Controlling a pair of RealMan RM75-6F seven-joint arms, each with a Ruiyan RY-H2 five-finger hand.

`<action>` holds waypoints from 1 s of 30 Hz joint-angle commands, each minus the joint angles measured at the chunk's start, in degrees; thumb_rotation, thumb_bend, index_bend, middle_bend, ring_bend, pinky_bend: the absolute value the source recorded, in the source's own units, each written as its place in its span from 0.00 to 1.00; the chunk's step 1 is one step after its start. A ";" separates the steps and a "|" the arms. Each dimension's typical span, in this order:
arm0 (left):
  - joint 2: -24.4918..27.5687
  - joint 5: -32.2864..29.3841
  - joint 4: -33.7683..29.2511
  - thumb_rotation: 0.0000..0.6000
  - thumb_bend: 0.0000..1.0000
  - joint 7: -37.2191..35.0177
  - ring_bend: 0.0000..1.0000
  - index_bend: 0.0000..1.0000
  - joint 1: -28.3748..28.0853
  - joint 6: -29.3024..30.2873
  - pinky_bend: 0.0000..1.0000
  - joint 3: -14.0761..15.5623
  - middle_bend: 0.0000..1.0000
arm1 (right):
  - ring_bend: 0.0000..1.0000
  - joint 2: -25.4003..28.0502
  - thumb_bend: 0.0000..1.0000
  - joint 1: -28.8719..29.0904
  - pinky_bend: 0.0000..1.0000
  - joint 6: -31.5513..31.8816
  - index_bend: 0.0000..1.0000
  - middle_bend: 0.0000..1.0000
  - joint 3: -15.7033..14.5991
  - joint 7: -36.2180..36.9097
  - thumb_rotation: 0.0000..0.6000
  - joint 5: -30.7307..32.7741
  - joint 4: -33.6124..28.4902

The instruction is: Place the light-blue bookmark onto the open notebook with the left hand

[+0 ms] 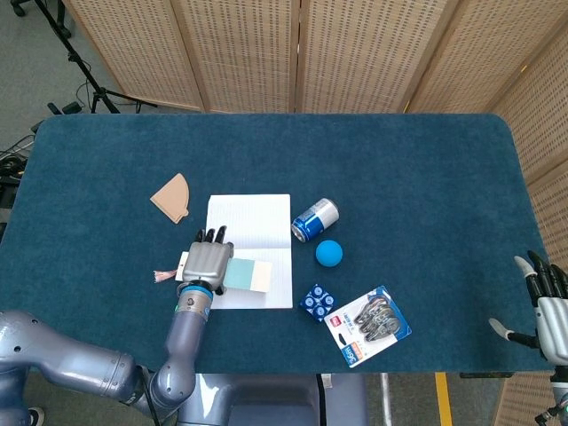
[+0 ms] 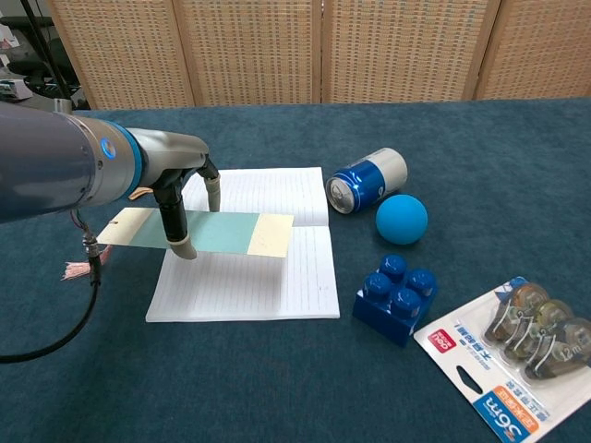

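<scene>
Two hands out, one carrying the bookmark

Left hand (image 2: 180, 185) grips the light-blue bookmark (image 2: 208, 231), fingers (image 2: 175, 226) pinched on its blue part. The strip is held flat and level above the open notebook (image 2: 268, 277); its cream end reaches over the near page while its other end juts past the notebook's left edge, tassel (image 2: 78, 269) dangling by the cloth. The strip does not touch the paper.

Right hand (image 1: 543, 297) sits at the far right table (image 1: 426, 177) edge, fingers spread, holding nothing.

Beside the notebook lie a blue can (image 2: 369, 178) on its side and a blue ball (image 2: 402, 219), close together, then a blue brick (image 2: 395, 297) and a packet of correction tapes (image 2: 512, 355). A tan fan-shaped piece (image 1: 171, 197) lies left of the notebook.
</scene>
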 commanded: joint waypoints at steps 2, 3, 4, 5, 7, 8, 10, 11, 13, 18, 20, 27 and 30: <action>-1.39 -0.95 1.77 1.00 0.44 0.50 0.00 0.60 -0.69 -0.25 0.00 -0.80 0.00 | 0.00 0.06 0.05 0.00 0.00 -0.02 0.00 0.00 0.02 0.30 1.00 0.03 0.07; -1.53 -1.05 1.91 1.00 0.44 0.55 0.00 0.60 -0.74 -0.26 0.00 -0.87 0.00 | 0.00 0.08 0.05 0.00 0.00 0.00 0.00 0.00 0.03 0.36 1.00 0.02 0.08; -1.67 -1.16 2.05 1.00 0.44 0.61 0.00 0.60 -0.80 -0.28 0.00 -0.96 0.00 | 0.00 0.09 0.05 -0.01 0.00 0.02 0.00 0.00 0.05 0.44 1.00 0.03 0.10; -1.81 -1.24 2.15 1.00 0.44 0.67 0.00 0.60 -0.86 -0.27 0.00 -1.03 0.00 | 0.00 0.10 0.05 -0.01 0.00 0.02 0.00 0.00 0.06 0.53 1.00 0.04 0.12; -2.18 -1.42 2.38 1.00 0.44 0.81 0.00 0.60 -1.02 -0.22 0.00 -1.23 0.00 | 0.00 0.17 0.06 -0.02 0.00 -0.01 0.00 0.00 0.08 0.79 1.00 0.10 0.16; -2.37 -1.47 2.44 1.00 0.44 0.86 0.00 0.60 -1.09 -0.19 0.00 -1.32 0.00 | 0.00 0.19 0.05 -0.02 0.00 -0.03 0.00 0.00 0.09 0.91 1.00 0.11 0.19; -2.85 -1.51 2.61 1.00 0.44 0.97 0.00 0.60 -1.27 -0.04 0.00 -1.49 0.00 | 0.00 0.24 0.05 -0.04 0.00 0.03 0.00 0.00 0.12 1.12 1.00 0.09 0.26; -3.00 -1.49 2.66 1.00 0.44 0.98 0.00 0.60 -1.32 0.02 0.00 -1.54 0.00 | 0.00 0.25 0.05 -0.05 0.00 0.05 0.00 0.00 0.12 1.20 1.00 0.07 0.27; -3.42 -1.48 2.79 1.00 0.44 1.06 0.00 0.61 -1.48 0.21 0.00 -1.70 0.00 | 0.00 0.31 0.05 -0.08 0.00 0.08 0.00 0.00 0.09 1.42 1.00 -0.01 0.28; -4.76 -1.22 4.01 1.00 0.44 1.38 0.00 0.63 -2.00 1.30 0.00 -2.08 0.00 | 0.00 0.45 0.05 -0.16 0.00 0.20 0.00 0.00 0.05 1.88 1.00 -0.16 0.33; -5.68 -1.24 5.33 1.00 0.44 1.30 0.00 0.63 -2.20 1.85 0.00 -2.46 0.00 | 0.00 0.49 0.05 -0.16 0.00 0.20 0.00 0.00 0.04 2.06 1.00 -0.20 0.33; -7.91 -2.11 8.21 1.00 0.44 1.53 0.00 0.64 -2.50 2.81 0.00 -4.17 0.00 | 0.00 0.49 0.05 -0.02 0.00 -0.15 0.00 0.00 0.05 2.37 1.00 -0.10 0.49; -8.79 -2.26 8.96 1.00 0.44 1.60 0.00 0.65 -2.61 3.12 0.00 -4.76 0.00 | 0.00 0.55 0.05 -0.05 0.00 -0.08 0.00 0.00 0.07 2.62 1.00 -0.09 0.53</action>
